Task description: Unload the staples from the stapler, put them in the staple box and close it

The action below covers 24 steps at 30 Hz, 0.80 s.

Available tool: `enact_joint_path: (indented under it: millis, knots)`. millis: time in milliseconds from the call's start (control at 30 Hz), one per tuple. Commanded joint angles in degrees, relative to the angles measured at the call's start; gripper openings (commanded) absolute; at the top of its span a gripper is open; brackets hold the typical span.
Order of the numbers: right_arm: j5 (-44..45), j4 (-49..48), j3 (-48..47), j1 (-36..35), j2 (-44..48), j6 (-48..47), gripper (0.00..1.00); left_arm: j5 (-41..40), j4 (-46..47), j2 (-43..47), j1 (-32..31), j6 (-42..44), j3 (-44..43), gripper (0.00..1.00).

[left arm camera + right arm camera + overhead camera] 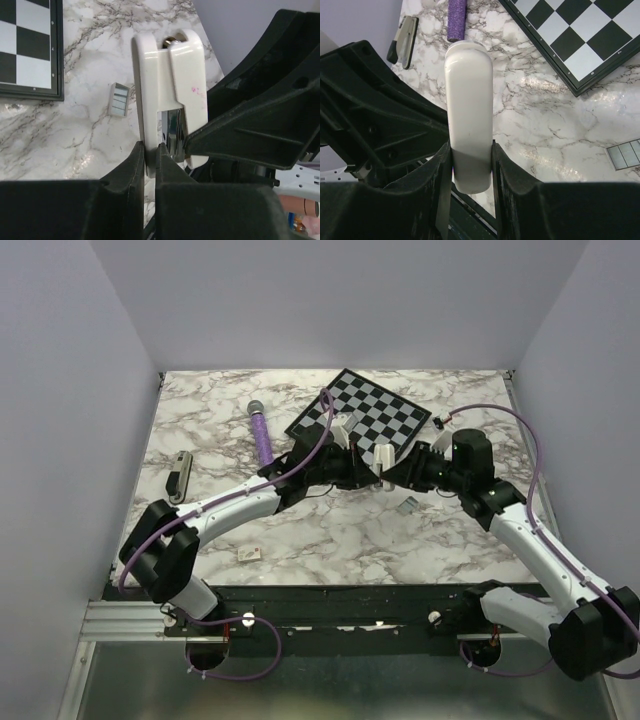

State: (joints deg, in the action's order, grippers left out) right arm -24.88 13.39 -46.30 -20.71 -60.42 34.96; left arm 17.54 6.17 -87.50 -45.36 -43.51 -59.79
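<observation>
**Two hands grip a white stapler over the bench**

At lower centre, the right hand [469,150] clamps the long white plastic stapler [468,90] above the marbled bench [530,115]. The left hand [150,152] is pinched narrow on its thin white flap, beside the silver magazine [172,130]. Just to the lower right, a strip of silver staples [120,99] lies on the bench. The magazine is probably being emptied; next, check it for leftovers. Its inside is hidden.

stapler [468,100]: glossy white plastic | tabletop [535,115]: glossy marble-look | fingers [437,200]: matt black plastic
</observation>
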Motion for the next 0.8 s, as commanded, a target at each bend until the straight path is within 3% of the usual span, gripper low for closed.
enact_joint_path:
  millis: [0,67,100,133,233,333,467,633,767]
  knots:
    - [-5.0,-3.7,0.5,-1.4,0.4,1.5,0.01,8.7,9.9,-2.0,-1.3,-4.3,-0.3,0.04]
    - [-4.8,-3.3,0.7,-1.4,0.5,1.6,0.08,8.6,10.5,-2.1,-1.3,-5.2,0.1,0.0]
    - [-4.7,-2.9,0.7,-1.4,0.5,1.8,0.16,8.3,11.0,-1.9,-1.3,-5.7,0.7,0.0]
    - [-4.6,-2.8,1.2,-1.4,0.6,2.0,0.33,7.7,11.0,-1.7,-1.3,-6.1,1.0,0.0]
    - [-4.5,-2.9,2.8,-1.5,1.4,2.7,0.55,4.8,11.0,-0.8,-1.2,-7.4,1.8,0.0]
    - [-3.9,-5.7,6.5,-1.5,3.1,3.9,0.7,2.1,10.8,0.1,-1.3,-8.6,2.0,0.0]
    - [-2.5,-7.1,8.9,-1.9,4.0,3.9,0.72,0.5,10.3,0.3,-1.2,-9.3,1.4,0.0]
    - [2.0,-6.4,9.5,-2.0,5.9,2.6,0.57,-1.1,9.6,0.1,-1.3,-10.5,1.5,0.0]
    - [5.0,-3.3,9.0,-2.0,6.9,1.6,0.58,-5.1,6.2,1.2,-1.2,-10.0,2.0,0.0]
